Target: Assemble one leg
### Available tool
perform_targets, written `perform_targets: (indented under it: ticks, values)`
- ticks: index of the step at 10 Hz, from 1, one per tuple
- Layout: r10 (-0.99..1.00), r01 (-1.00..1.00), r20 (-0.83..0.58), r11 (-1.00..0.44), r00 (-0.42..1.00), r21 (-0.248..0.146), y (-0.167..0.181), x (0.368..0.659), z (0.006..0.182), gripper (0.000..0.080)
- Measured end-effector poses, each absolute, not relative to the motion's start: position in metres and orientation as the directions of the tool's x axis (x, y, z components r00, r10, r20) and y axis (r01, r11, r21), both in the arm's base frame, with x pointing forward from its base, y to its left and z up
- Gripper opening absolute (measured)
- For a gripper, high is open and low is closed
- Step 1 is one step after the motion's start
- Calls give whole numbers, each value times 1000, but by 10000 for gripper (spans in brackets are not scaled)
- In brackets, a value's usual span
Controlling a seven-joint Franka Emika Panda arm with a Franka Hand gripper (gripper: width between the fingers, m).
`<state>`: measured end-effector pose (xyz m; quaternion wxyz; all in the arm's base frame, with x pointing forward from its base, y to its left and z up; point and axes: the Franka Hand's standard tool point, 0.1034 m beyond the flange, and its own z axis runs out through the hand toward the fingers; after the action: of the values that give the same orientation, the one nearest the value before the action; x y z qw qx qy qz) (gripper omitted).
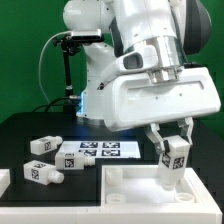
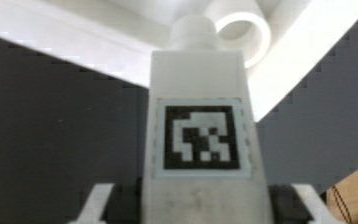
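Observation:
My gripper (image 1: pixel 172 148) is shut on a white leg (image 1: pixel 172 165) with a black-and-white tag. It holds the leg upright over the near right part of the large white rimmed panel (image 1: pixel 135 195), its lower end at or just above the panel's surface. In the wrist view the leg (image 2: pixel 199 120) fills the middle, its far tip pointing at a round socket (image 2: pixel 240 28) in the panel (image 2: pixel 87 50); the fingers (image 2: pixel 98 200) sit against its sides. Three more legs lie on the black table at the exterior view's left, among them one leg (image 1: pixel 42 147) and another (image 1: pixel 73 158).
The marker board (image 1: pixel 100 150) lies flat on the table behind the panel. A third loose leg (image 1: pixel 42 172) lies near the panel's left end. The robot's white base (image 1: pixel 95 95) and a black stand (image 1: pixel 66 70) are at the back, before a green wall.

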<state>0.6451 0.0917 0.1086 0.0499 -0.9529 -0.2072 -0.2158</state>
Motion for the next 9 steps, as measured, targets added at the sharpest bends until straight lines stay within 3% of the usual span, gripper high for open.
perform_targets:
  ticks: [4, 9]
  values:
    - [362, 412, 429, -911, 828, -26, 111, 644, 102, 287]
    - [354, 406, 450, -914, 820, -20, 113, 645, 90, 287]
